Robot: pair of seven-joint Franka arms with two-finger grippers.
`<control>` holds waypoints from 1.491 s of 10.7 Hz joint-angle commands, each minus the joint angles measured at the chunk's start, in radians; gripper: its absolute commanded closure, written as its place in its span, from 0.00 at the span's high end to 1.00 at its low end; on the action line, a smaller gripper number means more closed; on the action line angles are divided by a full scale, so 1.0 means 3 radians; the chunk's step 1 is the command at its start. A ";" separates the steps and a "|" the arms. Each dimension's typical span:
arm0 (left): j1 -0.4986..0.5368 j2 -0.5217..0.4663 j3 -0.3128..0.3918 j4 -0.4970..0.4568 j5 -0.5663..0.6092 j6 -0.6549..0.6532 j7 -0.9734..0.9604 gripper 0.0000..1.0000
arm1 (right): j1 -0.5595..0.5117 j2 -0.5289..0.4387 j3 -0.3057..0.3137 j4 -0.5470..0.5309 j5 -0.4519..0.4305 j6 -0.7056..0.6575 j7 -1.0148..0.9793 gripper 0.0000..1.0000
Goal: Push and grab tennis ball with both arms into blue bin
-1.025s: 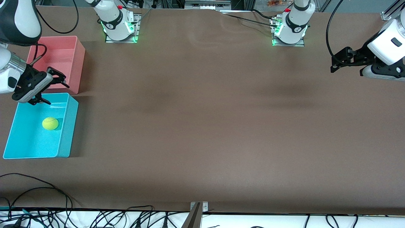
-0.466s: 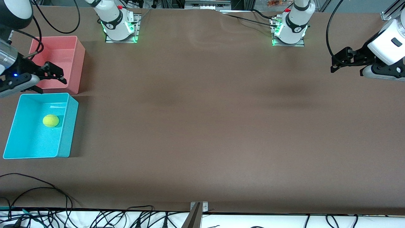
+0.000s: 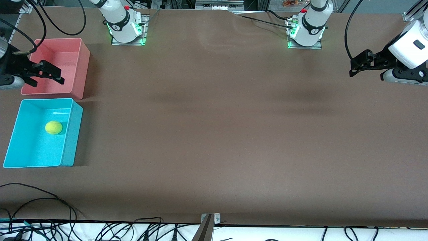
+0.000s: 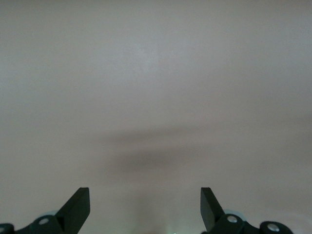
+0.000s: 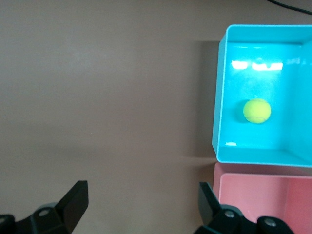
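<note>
Now the tennis ball (image 3: 53, 127) lies inside the blue bin (image 3: 72, 134), toward its 12 o'clock half; the bin's long axis runs from 12 to 6 in the front view. Just at the bin's 12 o'clock stands the pink bin (image 3: 80, 63). The right claw (image 3: 46, 76) hangs over bare counter beside the pink bin, fingers spread, empty. The left claw (image 3: 359, 66) waits spread and empty over bare counter (image 3: 214, 134) at the left arm's end
</note>
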 commanded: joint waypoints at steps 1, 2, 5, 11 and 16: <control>-0.0020 0.0011 -0.0002 0.0065 0.0066 -0.0021 -0.0040 1.00 | 0.0045 0.0068 0.0003 0.0393 -0.0098 -0.0399 0.0306 1.00; -0.0020 0.0011 0.0003 0.0065 0.0066 -0.0021 -0.0040 1.00 | 0.0050 0.0053 0.0003 0.0409 -0.0093 -0.0431 0.0306 1.00; -0.0010 0.0011 0.0014 0.0060 0.0066 -0.0021 -0.0040 1.00 | 0.0060 -0.0003 0.0008 0.0404 -0.0088 -0.0544 0.0418 1.00; -0.0015 0.0011 0.0009 0.0065 0.0066 -0.0021 -0.0045 1.00 | 0.0040 0.0058 -0.0007 0.0404 -0.0129 -0.0120 0.0455 1.00; -0.0015 0.0011 0.0009 0.0060 0.0066 -0.0021 -0.0040 1.00 | 0.0019 0.0278 0.0003 0.0490 -0.0144 -0.0083 0.0475 1.00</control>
